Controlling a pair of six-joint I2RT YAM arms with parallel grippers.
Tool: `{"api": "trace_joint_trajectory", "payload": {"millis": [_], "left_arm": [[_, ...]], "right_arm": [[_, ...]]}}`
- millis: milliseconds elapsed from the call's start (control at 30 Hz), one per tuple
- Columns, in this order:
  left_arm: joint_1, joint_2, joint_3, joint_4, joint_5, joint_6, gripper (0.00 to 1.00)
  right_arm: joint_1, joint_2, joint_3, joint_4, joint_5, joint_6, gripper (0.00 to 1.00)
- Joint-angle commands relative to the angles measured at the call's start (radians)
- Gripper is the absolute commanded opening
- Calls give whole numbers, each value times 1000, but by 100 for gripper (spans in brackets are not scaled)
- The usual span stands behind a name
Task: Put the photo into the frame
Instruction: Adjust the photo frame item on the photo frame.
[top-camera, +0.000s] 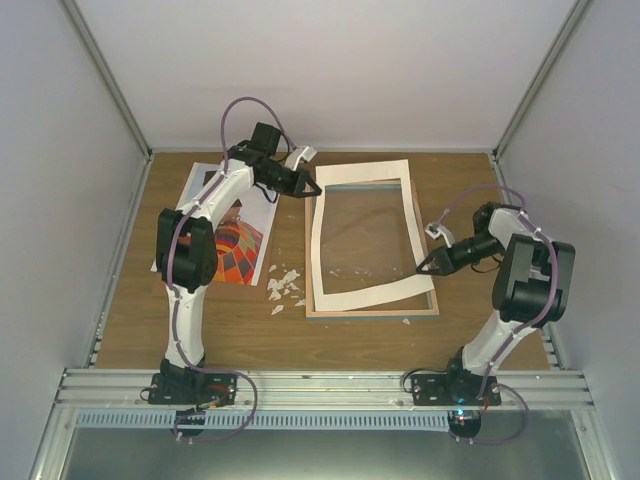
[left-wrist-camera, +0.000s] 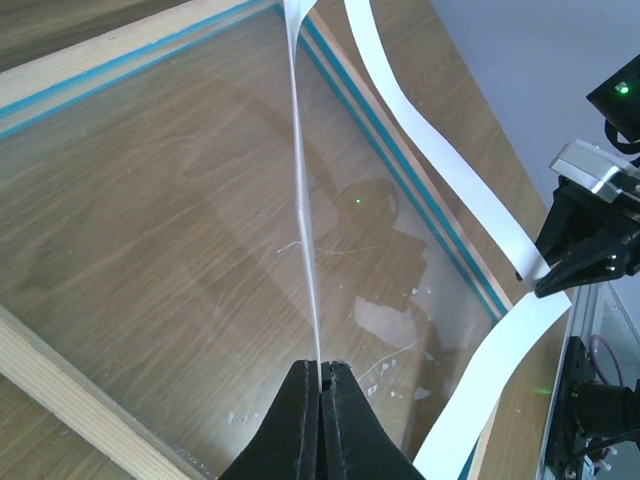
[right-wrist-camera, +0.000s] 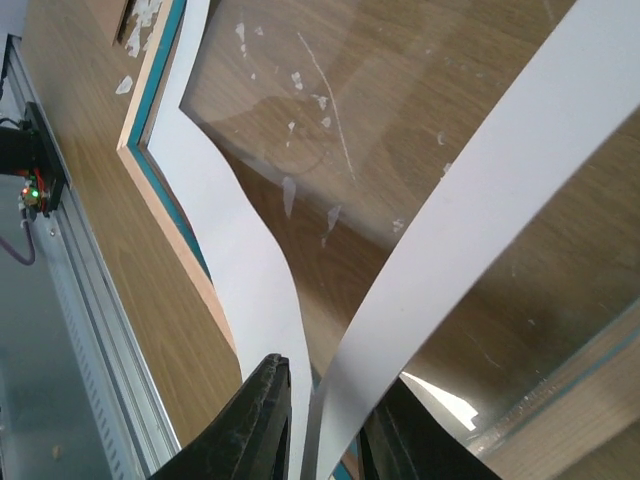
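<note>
The frame (top-camera: 370, 312) lies flat mid-table, teal with a light wood edge, the table showing through its glass (left-wrist-camera: 180, 230). Above it hangs a cream mat (top-camera: 365, 292), bowed and lifted. My left gripper (top-camera: 308, 188) is shut on the mat's left strip, seen edge-on between the fingertips (left-wrist-camera: 322, 368). My right gripper (top-camera: 422, 268) pinches the mat's near right corner (right-wrist-camera: 330, 375), the curled strips (right-wrist-camera: 500, 200) rising from between its fingers. The photo (top-camera: 235, 255), an orange-red balloon print, lies on the table left of the frame, partly hidden under my left arm.
Torn white paper scraps (top-camera: 283, 285) litter the table between the photo and the frame's near left corner. A metal rail (top-camera: 320, 385) runs along the near edge. White walls enclose the table at the sides and back.
</note>
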Motion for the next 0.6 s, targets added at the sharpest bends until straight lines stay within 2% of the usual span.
{"api": "trace_joint_trajectory", "payload": {"millis": [0, 433, 500, 567], "left_arm": [[-7, -23, 43, -4, -31, 16, 0], [-17, 29, 50, -2, -39, 31, 0], [-20, 36, 52, -3, -48, 34, 0], [-20, 43, 53, -9, -49, 39, 0]], "right_arm": [[36, 20, -12, 10, -18, -15, 21], [64, 37, -29, 39, 31, -4, 21], [63, 30, -33, 45, 50, -1, 25], [64, 26, -35, 62, 75, 20, 45]]}}
